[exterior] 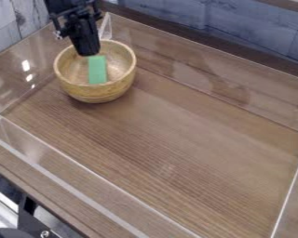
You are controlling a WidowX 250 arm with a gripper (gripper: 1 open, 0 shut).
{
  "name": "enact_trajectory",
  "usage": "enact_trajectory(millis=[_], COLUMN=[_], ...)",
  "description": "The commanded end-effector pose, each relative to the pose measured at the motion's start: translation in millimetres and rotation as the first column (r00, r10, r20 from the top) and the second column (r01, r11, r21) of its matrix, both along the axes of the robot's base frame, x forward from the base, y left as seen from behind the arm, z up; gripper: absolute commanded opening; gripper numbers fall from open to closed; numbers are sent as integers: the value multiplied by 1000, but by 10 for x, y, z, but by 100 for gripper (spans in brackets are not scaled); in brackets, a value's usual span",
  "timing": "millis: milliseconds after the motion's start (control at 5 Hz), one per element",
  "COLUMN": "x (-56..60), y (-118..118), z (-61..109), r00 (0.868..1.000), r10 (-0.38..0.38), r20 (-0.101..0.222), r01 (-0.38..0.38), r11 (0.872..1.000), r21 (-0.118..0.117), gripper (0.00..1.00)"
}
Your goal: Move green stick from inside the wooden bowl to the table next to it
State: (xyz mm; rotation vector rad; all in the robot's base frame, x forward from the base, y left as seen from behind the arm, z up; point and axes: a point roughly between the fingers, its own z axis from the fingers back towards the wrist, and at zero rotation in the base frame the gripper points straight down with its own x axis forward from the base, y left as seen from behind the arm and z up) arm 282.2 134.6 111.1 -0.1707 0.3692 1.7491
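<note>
Camera view, from above and in front of the desk: the wooden bowl (96, 75) stands upright on the desk (177, 139), in the far left part of the surface, near the clear acrylic walls (27, 56) that edge it. The green stick (98, 70) lies inside the bowl, flat against the inner floor and wall, with its long axis running roughly from the far rim toward the near rim. The dark hand (85, 46) hangs over the far rim of the bowl, pointing steeply downward, with its tip just above the upper end of the stick. Its jaws are fully closed, and nothing is visible between them. The stick is not lifted; it rests in the bowl. The brown wood-grain surface extends to the right and toward the near edge.
</note>
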Motion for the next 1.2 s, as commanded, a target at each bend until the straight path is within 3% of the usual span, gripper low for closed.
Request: enact_trajectory(millis=[0, 400, 600, 1000], x=[-101, -206, -247, -406], y=[-37, -351, -581, -866], z=[232, 391, 394, 548], r00=[998, 993, 985, 954], r10=[-12, -94, -154, -291], r20=[65, 78, 78, 78], r01=[11, 94, 155, 293], r11=[1000, 996, 988, 956], r21=[23, -3, -10, -16], gripper=[0, 0, 0, 0])
